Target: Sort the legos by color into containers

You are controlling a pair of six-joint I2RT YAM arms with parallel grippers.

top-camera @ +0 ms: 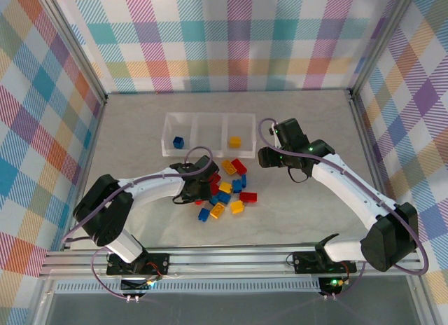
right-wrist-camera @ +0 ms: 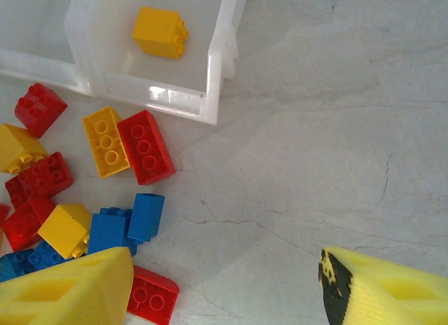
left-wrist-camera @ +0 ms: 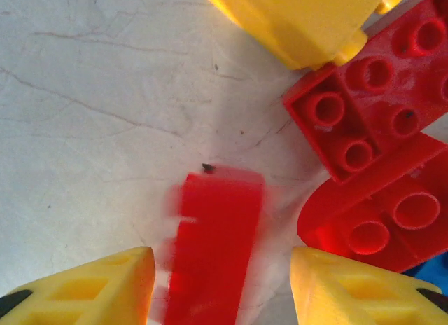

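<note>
Currently the left gripper is seen released, jaws apart; a blurred red plastic studded brick is straddled with gaps either side. Further red bricks are lying ahead-right of it. The right gripper is spread wide, nothing clasped. A clear three-compartment plastic tray is located ahead-left of it, one yellow brick inside.
</note>
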